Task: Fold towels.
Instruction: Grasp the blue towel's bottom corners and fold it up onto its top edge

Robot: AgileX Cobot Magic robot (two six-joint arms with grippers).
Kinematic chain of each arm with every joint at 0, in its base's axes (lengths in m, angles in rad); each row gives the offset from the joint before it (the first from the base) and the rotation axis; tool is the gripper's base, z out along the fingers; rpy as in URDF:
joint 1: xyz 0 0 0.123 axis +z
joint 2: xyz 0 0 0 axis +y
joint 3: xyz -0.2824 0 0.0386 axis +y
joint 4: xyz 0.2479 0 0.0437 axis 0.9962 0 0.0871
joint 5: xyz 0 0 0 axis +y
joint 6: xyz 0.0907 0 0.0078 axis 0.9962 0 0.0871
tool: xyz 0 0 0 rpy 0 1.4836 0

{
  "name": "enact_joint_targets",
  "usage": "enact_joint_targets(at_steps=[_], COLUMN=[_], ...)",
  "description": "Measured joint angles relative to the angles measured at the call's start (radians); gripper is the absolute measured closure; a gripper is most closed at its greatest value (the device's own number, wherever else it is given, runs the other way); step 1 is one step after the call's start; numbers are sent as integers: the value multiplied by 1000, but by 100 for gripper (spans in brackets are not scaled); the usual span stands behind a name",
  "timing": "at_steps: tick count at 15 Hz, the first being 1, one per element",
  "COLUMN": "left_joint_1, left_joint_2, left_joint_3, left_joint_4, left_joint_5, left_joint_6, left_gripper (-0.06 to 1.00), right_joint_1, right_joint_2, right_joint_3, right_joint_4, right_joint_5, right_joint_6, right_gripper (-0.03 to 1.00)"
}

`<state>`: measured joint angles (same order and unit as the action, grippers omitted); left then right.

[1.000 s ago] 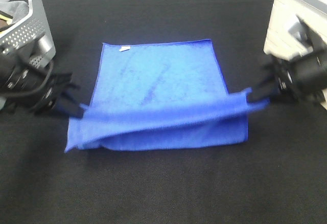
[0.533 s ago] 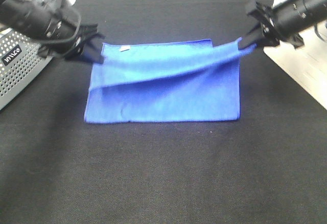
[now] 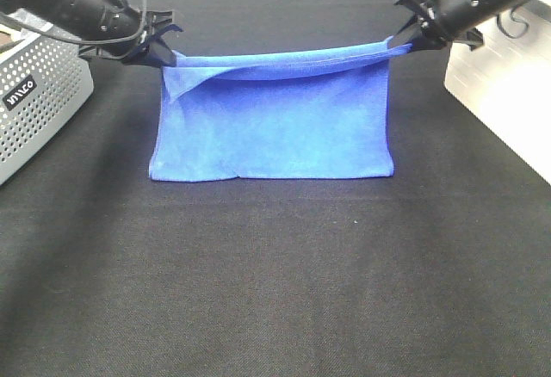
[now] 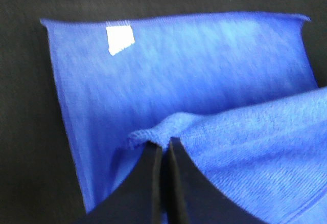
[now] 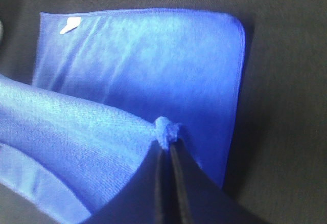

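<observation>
A blue towel (image 3: 275, 127) lies on the black table, its near half lifted and carried over toward its far edge. My left gripper (image 3: 165, 46) is shut on the towel's left corner, and the left wrist view shows the pinched cloth (image 4: 153, 134) above the flat layer with a white tag (image 4: 120, 39). My right gripper (image 3: 403, 40) is shut on the right corner, pinched in the right wrist view (image 5: 167, 131). The held edge stretches taut between both grippers, above the towel's far edge.
A grey perforated basket (image 3: 39, 93) stands at the left edge. A white box (image 3: 499, 93) stands at the right edge. The black cloth-covered table (image 3: 275, 291) extends in front of the towel.
Both grippers have carried the towel's held edge away from the front, up and over to the far edge. The fold has moved farther back.
</observation>
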<state>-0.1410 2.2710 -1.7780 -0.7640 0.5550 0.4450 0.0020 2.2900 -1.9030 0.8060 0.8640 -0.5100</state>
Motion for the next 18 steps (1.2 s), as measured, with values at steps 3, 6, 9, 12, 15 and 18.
enact_joint_targets(at_steps=[3, 6, 9, 12, 15, 18], left_joint_1=[0, -24, -43, -44, -44, -43], left_joint_2=[36, 86, 164, 204, 208, 198], left_joint_3=[-24, -28, -94, -128, -136, -137], left_joint_4=[-2, -3, -2, 0, 6, 18], left_joint_5=[-134, -311, -314, -314, -347, -334], left_joint_6=[1, 2, 22, 25, 25, 25], left_gripper=[94, 94, 94, 88, 53, 18], right_joint_1=[50, 86, 92, 92, 92, 92], right_joint_2=[80, 154, 209, 227, 228, 211], right_joint_3=[-110, -159, -162, -162, -162, -167], right_joint_4=[-60, -95, -123, -128, -125, -127], right_joint_5=[-44, -164, -230, -276, -295, -201], right_joint_6=[36, 44, 44, 44, 44, 44], right_gripper=[97, 97, 97, 91, 42, 14])
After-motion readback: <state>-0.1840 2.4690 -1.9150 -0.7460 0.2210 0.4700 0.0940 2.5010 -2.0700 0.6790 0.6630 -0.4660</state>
